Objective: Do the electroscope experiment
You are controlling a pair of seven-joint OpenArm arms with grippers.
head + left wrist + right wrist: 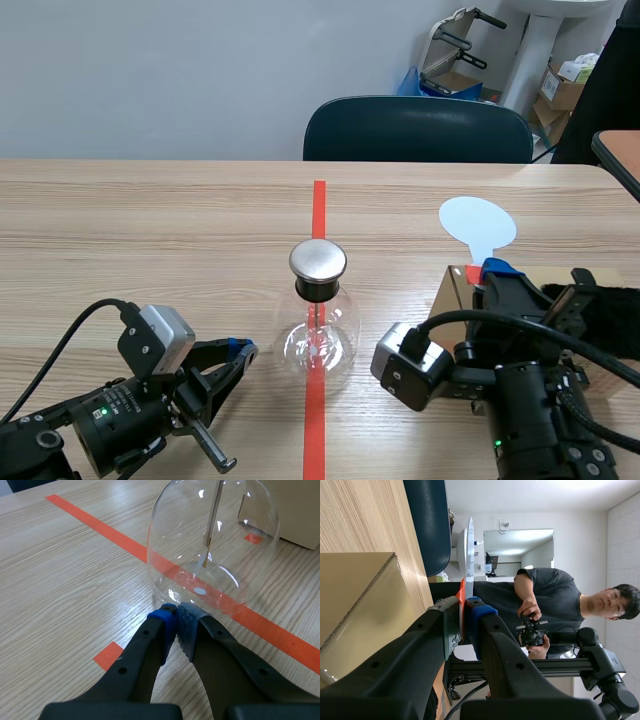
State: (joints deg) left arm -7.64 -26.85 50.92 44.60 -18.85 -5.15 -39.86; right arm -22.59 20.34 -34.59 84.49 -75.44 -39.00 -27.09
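Note:
The electroscope is a clear glass flask [318, 342] with a round metal cap [318, 260], standing on the red tape line at the table's middle. Inside the flask [215, 550] hang a thin rod and foil leaves [209, 535]. My left gripper [240, 350] lies low to the flask's left, shut on nothing; its pads [177, 617] meet just short of the glass. My right gripper [488, 270] is shut on the orange handle [462, 592] of a paddle, whose pale blue disc [478, 226] stands above it, right of the flask and seen edge-on only in the right wrist view.
A cardboard box [455, 292] sits under and beside the right gripper, also seen as the box [360, 605]. A dark chair [418, 130] stands behind the table. A person [555, 605] holding a controller shows in the right wrist view.

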